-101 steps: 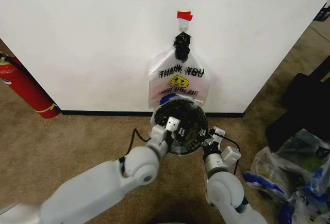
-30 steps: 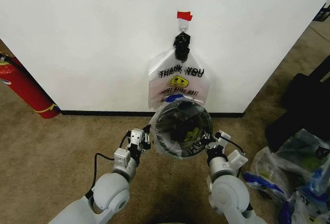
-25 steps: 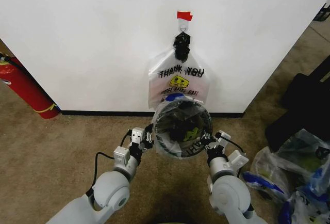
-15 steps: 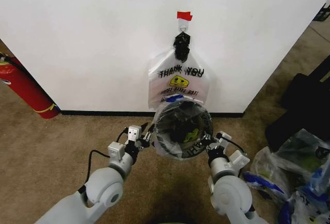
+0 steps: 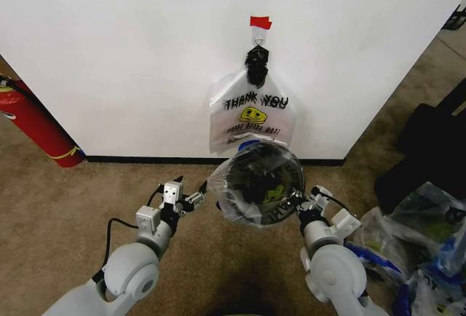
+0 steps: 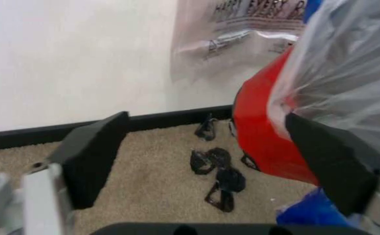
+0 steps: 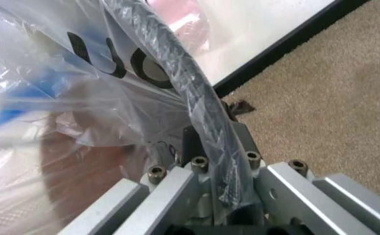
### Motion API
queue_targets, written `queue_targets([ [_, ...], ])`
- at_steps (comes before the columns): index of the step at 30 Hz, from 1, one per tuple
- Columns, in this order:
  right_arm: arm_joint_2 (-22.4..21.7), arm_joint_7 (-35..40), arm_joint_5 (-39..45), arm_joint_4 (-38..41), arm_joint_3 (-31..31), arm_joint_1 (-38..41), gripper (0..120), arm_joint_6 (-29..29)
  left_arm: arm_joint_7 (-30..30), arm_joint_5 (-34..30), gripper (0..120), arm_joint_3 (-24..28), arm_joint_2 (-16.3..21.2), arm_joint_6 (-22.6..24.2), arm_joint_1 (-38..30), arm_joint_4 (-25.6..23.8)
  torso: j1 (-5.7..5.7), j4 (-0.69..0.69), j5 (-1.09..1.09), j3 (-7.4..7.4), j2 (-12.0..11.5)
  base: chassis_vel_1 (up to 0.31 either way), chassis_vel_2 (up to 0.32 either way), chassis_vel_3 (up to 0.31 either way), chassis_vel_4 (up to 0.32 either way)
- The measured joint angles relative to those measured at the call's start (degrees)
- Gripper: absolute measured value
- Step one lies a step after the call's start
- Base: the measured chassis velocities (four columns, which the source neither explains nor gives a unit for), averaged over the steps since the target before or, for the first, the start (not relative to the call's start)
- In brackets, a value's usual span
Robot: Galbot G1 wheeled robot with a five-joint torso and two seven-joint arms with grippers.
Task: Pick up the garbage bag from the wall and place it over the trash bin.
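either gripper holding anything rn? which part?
Right gripper is shut on the trash bin rim, with the garbage bag plastic pinched over it. Left gripper is open beside the bin, holding nothing.

Open carpet (image 5: 65, 207) left of the trash bin (image 5: 256, 183); left claw (image 5: 191, 198) sits there with jaws apart, bare floor around it. Behind the bin the wall (image 5: 131, 61) and the hanging "THANK YOU" bag (image 5: 252, 116) block passage. Right claw (image 5: 306, 201) is pressed against the bin rim, bag film (image 7: 78, 88) crowding it, grip probably closed. Bag pile (image 5: 415, 250) clutters far right; fire extinguisher (image 5: 33, 123) stands far left.
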Motion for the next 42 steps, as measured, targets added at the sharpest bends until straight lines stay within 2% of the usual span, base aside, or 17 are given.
queue_targets([
  [9,0.3,0.3,0.3,-0.2,0.2,0.4,0,-0.2,-0.7,-1.5,100,-1.3,0.3,-1.8,0.5,-2.0,0.0,0.0,0.01,0.0,0.0,0.0,0.0,0.0,0.0],
  [14,0.9,2.8,2.6,-0.5,-0.2,1.5,0,-3.4,-2.5,1.4,100,-6.4,-1.2,-7.3,3.9,-3.0,0.0,0.0,-0.01,0.0,0.0,0.0,0.0,0.0,0.0],
  [16,0.9,3.2,2.9,-0.5,-0.2,1.7,0,-3.8,-2.5,1.5,100,-7.0,-1.5,-7.7,4.3,-3.3,0.0,0.0,-0.01,0.0,0.0,0.0,0.0,0.0,0.0],
  [17,0.8,4.8,4.3,-0.9,-0.2,2.6,0,-5.6,-2.5,2.3,100,-9.5,-2.9,-9.5,6.7,-4.7,0.0,0.0,0.0,0.0,0.0,0.0,0.0,0.0,0.0],
  [20,0.4,7.6,7.5,-1.4,-0.2,4.1,0,-8.0,-1.8,5.6,100,-12.5,-5.1,-13.5,10.2,-5.9,0.0,0.0,0.01,0.0,0.0,0.0,0.0,0.0,0.0],
  [21,0.4,7.6,7.5,-1.4,-0.2,4.1,0,-8.0,-1.8,5.6,100,-12.5,-5.1,-13.5,10.2,-5.9,0.0,0.0,0.01,0.0,0.0,0.0,0.0,0.0,0.0],
  [22,0.0,9.0,9.5,-2.2,-0.3,5.3,0,-9.0,-1.0,8.6,100,-14.1,-7.1,-16.7,12.6,-5.9,0.0,0.01,0.0,0.0,0.0,0.0,0.0,0.0,0.0],
  [28,-1.5,11.1,14.9,-4.3,-1.9,8.9,0,-14.1,1.8,18.4,100,-17.0,-11.7,-24.8,18.3,-4.0,0.0,0.0,-0.01,0.0,0.0,0.0,0.0,0.0,0.0],
  [33,-3.6,9.8,16.8,-5.6,-2.7,10.1,0,-19.4,4.5,18.7,100,-20.9,-13.4,-26.6,22.6,-5.7,0.0,0.0,0.0,0.0,0.0,0.0,0.0,0.0,0.0],
  [36,-4.8,8.6,17.8,-6.7,-3.4,11.0,0,-22.4,6.8,17.8,100,-23.5,-12.6,-27.8,25.3,-6.2,0.0,0.01,0.01,0.0,0.0,0.0,0.0,0.0,0.0],
  [42,-4.5,8.2,18.0,-9.4,-4.0,13.1,0,-24.1,8.0,17.5,100,-23.6,-12.4,-28.6,26.9,-6.1,0.0,0.0,0.0,0.0,0.0,0.0,0.0,0.0,0.0],
])
